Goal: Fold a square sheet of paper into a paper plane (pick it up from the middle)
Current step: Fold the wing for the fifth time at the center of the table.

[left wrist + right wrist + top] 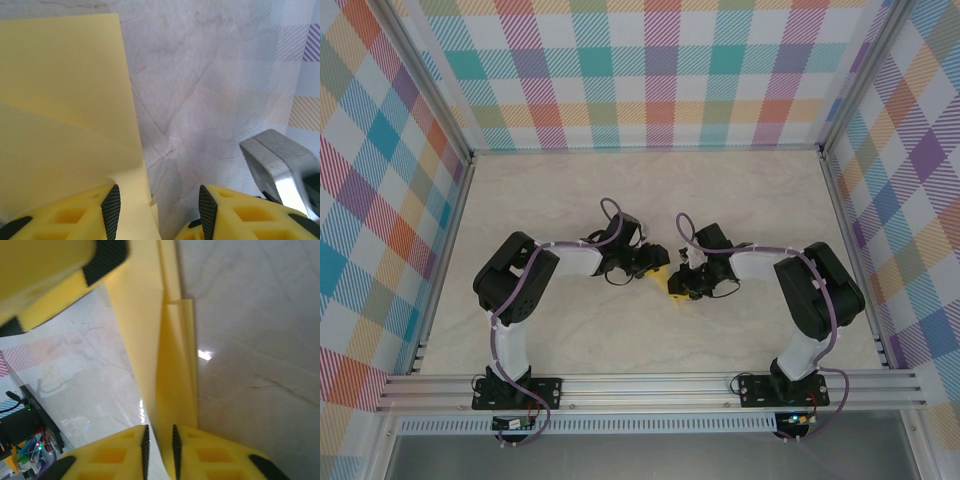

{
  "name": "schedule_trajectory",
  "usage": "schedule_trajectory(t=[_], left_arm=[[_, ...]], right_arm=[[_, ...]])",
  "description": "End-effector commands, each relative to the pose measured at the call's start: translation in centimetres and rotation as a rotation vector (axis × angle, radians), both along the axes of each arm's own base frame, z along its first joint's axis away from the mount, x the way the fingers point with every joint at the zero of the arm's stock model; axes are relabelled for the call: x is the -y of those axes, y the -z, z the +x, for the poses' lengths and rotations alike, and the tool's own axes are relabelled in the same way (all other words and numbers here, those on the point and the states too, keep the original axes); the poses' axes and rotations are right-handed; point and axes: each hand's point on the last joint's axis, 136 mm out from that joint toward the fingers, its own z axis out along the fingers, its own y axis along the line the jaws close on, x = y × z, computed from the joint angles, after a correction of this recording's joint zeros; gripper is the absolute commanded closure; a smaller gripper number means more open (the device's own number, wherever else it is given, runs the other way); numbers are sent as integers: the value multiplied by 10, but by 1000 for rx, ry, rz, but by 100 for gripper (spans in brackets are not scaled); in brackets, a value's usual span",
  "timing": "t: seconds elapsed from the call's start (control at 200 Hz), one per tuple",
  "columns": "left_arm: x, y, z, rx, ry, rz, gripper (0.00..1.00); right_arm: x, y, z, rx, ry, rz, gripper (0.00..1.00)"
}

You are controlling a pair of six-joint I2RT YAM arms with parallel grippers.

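One creased yellow paper [172,380] over the table [215,90], right fingers [145,440] pinched its edge, left fingers [111,205] sat spread alongside.

On table [620,190] centre: sheet of paper [667,281] between grippers, left gripper [160,205] at its left, right gripper [159,445] at its right.

Probably a robotics lab cell: aluminium frame rails [650,385], plaid backdrop walls [650,70], marble-patterned tabletop [650,190].

Pale, veined marble-look table [570,190], folded yellow paper [666,285] at its middle, contact with it unclear.
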Motion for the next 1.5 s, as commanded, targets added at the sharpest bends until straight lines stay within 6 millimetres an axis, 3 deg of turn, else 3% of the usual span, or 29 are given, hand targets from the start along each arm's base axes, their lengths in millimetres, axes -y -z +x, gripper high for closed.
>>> schedule_trajectory(t=[0.0, 0.295, 0.66, 0.81, 0.975, 1.2, 1.495], left_arm=[[-2, 25, -12, -49, 29, 54, 52], [-3, 28, -14, -58, 33, 65, 53], [-4, 29, -15, -61, 38, 71, 53], [-5, 29, -15, -59, 40, 78, 53], [-6, 30, -16, -61, 41, 84, 53], [-6, 30, -16, -60, 43, 83, 54], [-5, 29, -16, -65, 47, 80, 54]], right_arm=[[3, 7, -6, -16, -13, -25, 84], [9, 23, -22, -81, -11, -38, 90], [3, 1, -10, -40, 4, -6, 94], [2, 4, -10, -70, 26, 27, 96], [11, 15, -16, -107, 57, 21, 93], [14, 13, -18, -98, 37, 14, 84], [17, 13, -22, -98, 29, -1, 81]])
